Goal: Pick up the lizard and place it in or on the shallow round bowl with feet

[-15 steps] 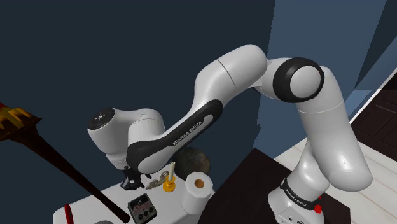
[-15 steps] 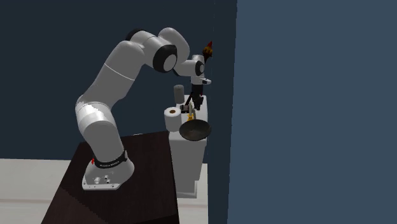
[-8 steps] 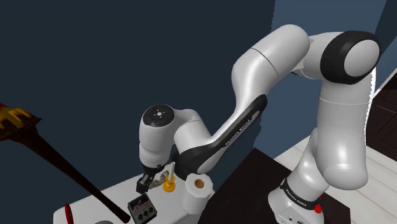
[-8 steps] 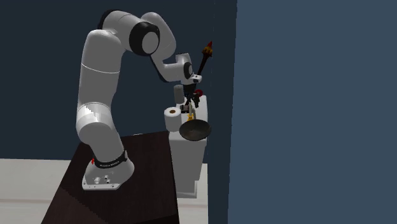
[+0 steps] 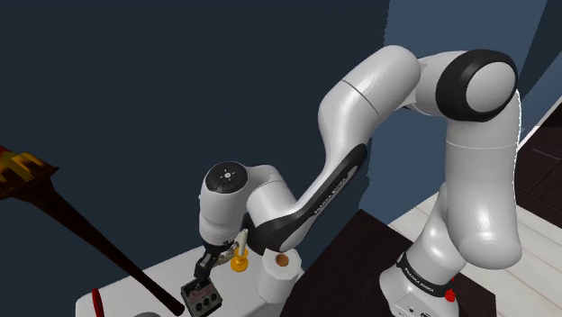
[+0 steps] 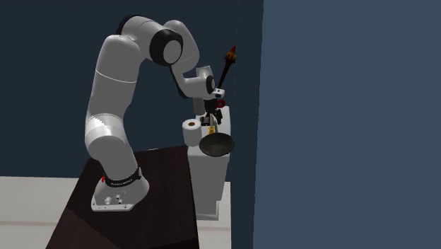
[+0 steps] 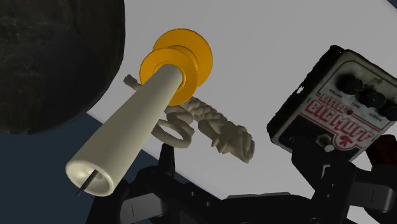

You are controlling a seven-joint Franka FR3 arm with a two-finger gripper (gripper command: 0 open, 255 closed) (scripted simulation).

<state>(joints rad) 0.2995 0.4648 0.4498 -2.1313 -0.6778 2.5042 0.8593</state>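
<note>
Though flat, lizard (image 7: 219,130) lengthwise from candle holder (image 7: 198,54) toward pedal (image 7: 340,111).

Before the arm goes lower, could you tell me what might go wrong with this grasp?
1. The candle stands right beside the lizard; the open gripper could knock it over on the way down.
2. The pedal sits close on the other side and might get bumped or caught.
3. The lizard lies flat and thin on the table, so the gripper may close without getting a firm hold.
</note>
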